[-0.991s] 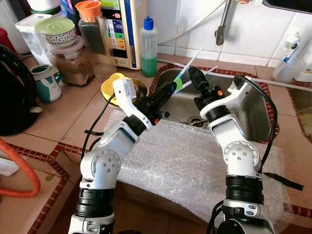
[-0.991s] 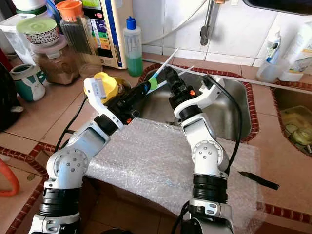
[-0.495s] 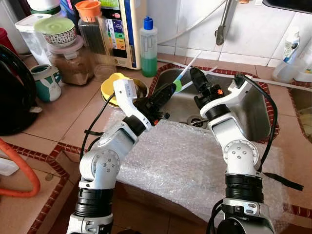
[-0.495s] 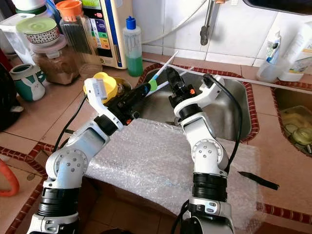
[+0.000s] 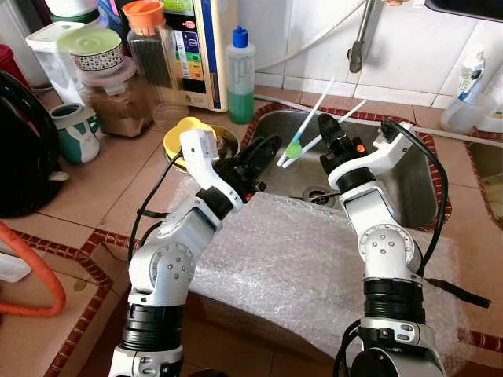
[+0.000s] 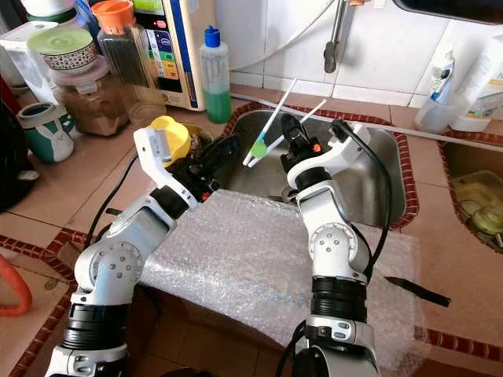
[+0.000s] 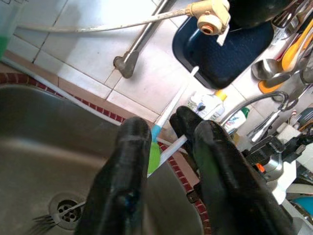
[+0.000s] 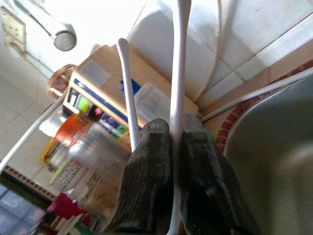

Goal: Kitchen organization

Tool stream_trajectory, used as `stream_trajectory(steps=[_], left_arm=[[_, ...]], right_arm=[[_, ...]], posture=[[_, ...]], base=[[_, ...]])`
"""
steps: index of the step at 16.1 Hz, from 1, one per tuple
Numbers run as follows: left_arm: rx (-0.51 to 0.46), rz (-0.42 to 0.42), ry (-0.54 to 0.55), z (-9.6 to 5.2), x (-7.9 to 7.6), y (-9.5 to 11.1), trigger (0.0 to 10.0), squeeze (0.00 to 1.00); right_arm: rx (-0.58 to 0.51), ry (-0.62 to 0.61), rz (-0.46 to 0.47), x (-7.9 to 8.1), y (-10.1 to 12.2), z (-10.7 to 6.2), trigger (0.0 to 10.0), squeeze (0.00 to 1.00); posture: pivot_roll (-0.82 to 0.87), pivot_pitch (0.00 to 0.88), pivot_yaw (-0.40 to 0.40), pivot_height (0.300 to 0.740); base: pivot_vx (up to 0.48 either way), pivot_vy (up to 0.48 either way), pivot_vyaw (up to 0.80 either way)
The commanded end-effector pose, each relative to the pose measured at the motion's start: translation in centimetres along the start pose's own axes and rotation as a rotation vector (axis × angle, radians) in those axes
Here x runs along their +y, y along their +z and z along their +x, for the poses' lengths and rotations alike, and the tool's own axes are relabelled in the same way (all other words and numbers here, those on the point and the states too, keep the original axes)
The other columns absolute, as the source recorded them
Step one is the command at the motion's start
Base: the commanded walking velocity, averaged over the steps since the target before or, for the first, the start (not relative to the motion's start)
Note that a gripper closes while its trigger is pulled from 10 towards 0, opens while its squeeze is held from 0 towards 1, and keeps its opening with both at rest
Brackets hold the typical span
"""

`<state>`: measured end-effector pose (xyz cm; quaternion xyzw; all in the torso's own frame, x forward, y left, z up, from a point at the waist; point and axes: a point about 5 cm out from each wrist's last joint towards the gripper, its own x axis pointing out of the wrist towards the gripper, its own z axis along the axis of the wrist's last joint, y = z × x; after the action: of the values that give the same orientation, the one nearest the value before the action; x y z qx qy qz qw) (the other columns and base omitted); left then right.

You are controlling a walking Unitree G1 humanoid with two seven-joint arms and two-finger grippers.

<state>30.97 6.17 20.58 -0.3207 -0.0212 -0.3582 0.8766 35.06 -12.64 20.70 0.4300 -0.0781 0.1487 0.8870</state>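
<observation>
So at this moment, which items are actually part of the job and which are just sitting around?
In play:
- right hand, shut on one of two white utensils, the other green-tipped
- left hand, open, beside them
- sink

Lying about:
- green soap bottle
- orange-lidded jar
- bubble wrap
- fork at the drain

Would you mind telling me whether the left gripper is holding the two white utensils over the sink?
No, the right gripper is shut on one of the white utensils, while the left gripper is open beside them.

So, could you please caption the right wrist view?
Right gripper clamps one white utensil handle beside the sink.
</observation>
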Motion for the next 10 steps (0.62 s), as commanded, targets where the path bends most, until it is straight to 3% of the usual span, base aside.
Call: stream_trajectory(steps=[1, 4, 5, 8, 9, 10], left_arm=[[-0.009, 0.019, 0.004, 0.1, -0.1, 0.4, 10.0, 1.00], [0.007, 0.047, 0.009, -0.1, 0.1, 0.3, 10.0, 1.00], [0.035, 0.075, 0.018, -0.4, 0.4, 0.0, 10.0, 1.00], [0.120, 0.157, 0.037, -1.8, 1.3, -1.1, 10.0, 1.00], [0.146, 0.186, 0.052, -2.4, 1.8, -1.4, 10.0, 1.00], [0.169, 0.222, 0.053, -2.7, 2.0, -1.7, 10.0, 1.00]], right_arm=[[-0.015, -0.020, -0.013, -0.2, 0.3, 0.2, 0.0, 0.00], [-0.033, -0.052, -0.078, -0.7, 0.7, 0.4, 0.0, 0.00], [-0.036, -0.061, -0.137, -1.0, 0.9, 0.5, 0.0, 0.00], [-0.009, -0.067, -0.426, -2.3, 1.1, 0.9, 0.0, 0.00], [0.017, -0.060, -0.585, -2.9, 1.1, 1.2, 0.0, 0.00], [0.027, -0.068, -0.681, -3.4, 1.1, 1.3, 0.0, 0.00]], posture=[[-0.04, 0.057, 0.046, 0.740], [-0.04, 0.059, 0.047, 0.740], [-0.04, 0.059, 0.047, 0.740], [-0.02, 0.061, 0.051, 0.740], [-0.02, 0.060, 0.047, 0.740], [-0.01, 0.060, 0.046, 0.740]], base=[[0.000, 0.000, 0.00], [0.000, 0.000, 0.00], [0.000, 0.000, 0.00], [0.000, 0.000, 0.00], [0.000, 0.000, 0.00], [0.000, 0.000, 0.00]])
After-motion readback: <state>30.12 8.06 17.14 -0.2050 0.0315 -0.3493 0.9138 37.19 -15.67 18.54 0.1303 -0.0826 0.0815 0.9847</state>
